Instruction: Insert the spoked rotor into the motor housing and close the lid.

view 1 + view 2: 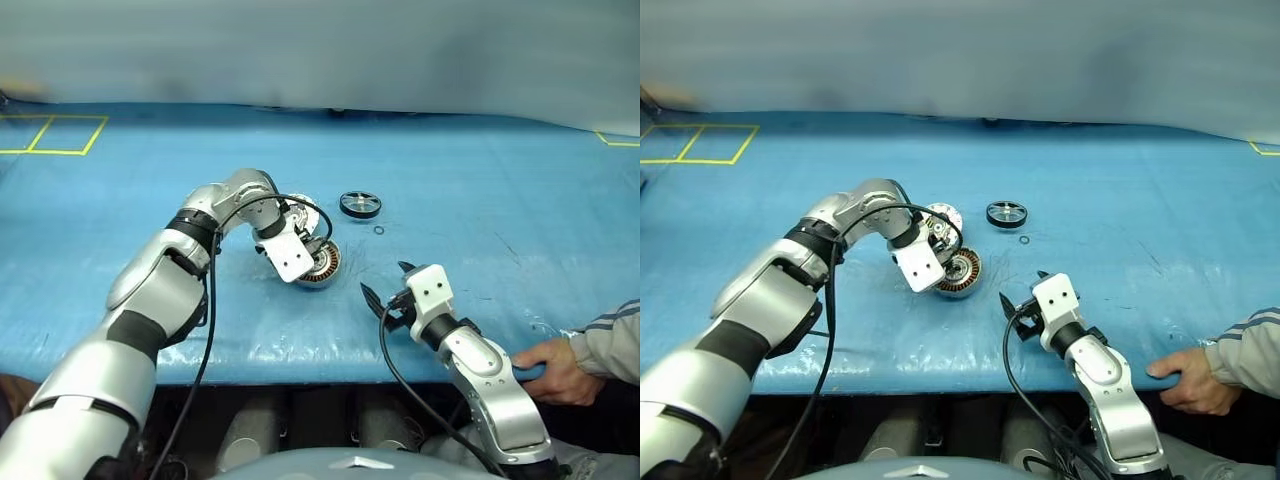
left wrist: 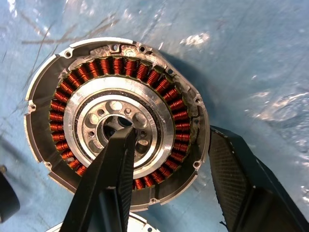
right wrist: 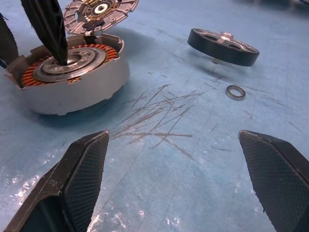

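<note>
A: Copper-wound housing [image 2: 116,128] flat on blue surface [image 1: 480,190], straddled by left end effector [image 2: 169,154]: one finger down the centre bore, other outside the wall. Half spread, likely steadying it.

B: Rotor [image 3: 223,46]?

A: Untouched, at two o'clock from housing. Lid [image 3: 99,12] propped behind housing. Right end effector [image 3: 176,179] wide open, empty, well short of rotor.

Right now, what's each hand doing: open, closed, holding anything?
Left hand: fingers part-closed astride the motor housing wall, one in its centre hole, one outside; firm grip cannot be told.
Right hand: wide open, holding nothing.
</note>
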